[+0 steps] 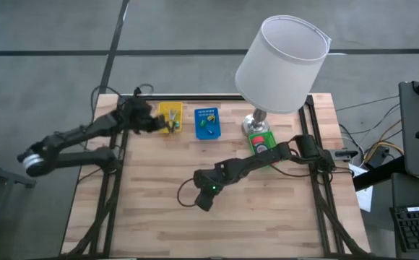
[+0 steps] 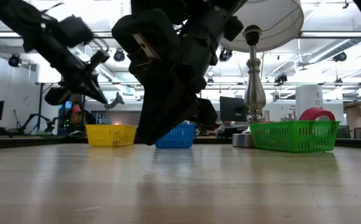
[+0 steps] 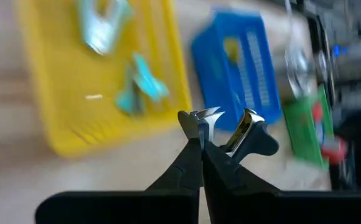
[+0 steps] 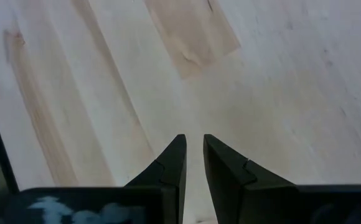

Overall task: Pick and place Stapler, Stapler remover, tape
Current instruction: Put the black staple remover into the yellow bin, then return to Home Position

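Observation:
My left gripper (image 1: pixel 154 124) hangs at the yellow basket's (image 1: pixel 170 118) left side, shut on a stapler remover (image 3: pixel 230 129) with chrome claws and dark grey wings; it also shows in the low view (image 2: pixel 116 99). Two more removers, one teal (image 3: pixel 140 90) and one silver (image 3: pixel 103 28), lie in the yellow basket. A red tape roll (image 2: pixel 316 114) sits in the green basket (image 1: pixel 261 141). Small items I cannot identify lie in the blue basket (image 1: pixel 207 123). My right gripper (image 1: pixel 204 201) hovers over the middle of the table, fingers (image 4: pixel 195 143) a narrow gap apart with nothing between them. My left gripper pinches the stapler remover between its two fingertips (image 3: pixel 196 140), on one of its chrome arms (image 3: pixel 204 121). The claws and the other wing stick out beyond the fingers. The fingers slant down from the table's left. The remover is lifted clear of the table and the basket.
A table lamp with a white shade (image 1: pixel 282 65) stands at the far right; its base (image 1: pixel 256 123) is beside the green basket. The three baskets line the far edge. Bare wooden tabletop (image 1: pixel 159 209) stretches across the near half.

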